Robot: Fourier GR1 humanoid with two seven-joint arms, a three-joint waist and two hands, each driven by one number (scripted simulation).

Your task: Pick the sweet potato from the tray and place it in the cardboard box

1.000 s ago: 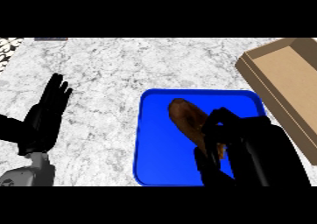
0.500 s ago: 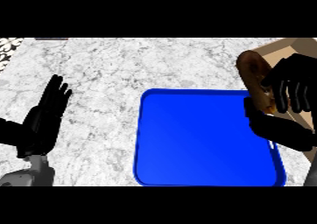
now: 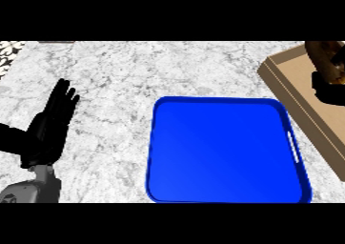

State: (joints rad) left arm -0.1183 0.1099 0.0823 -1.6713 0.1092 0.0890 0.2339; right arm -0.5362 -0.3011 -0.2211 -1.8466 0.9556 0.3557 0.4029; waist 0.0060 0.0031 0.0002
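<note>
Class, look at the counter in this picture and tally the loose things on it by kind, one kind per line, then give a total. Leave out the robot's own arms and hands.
Blue tray: 1
Cardboard box: 1
Sweet potato: 1, held over the box in the right hand
Total: 3

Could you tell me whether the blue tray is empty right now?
Empty: the blue rectangular tray shows only bare blue floor; the brown sweet potato is in the right hand over the cardboard box.
</note>
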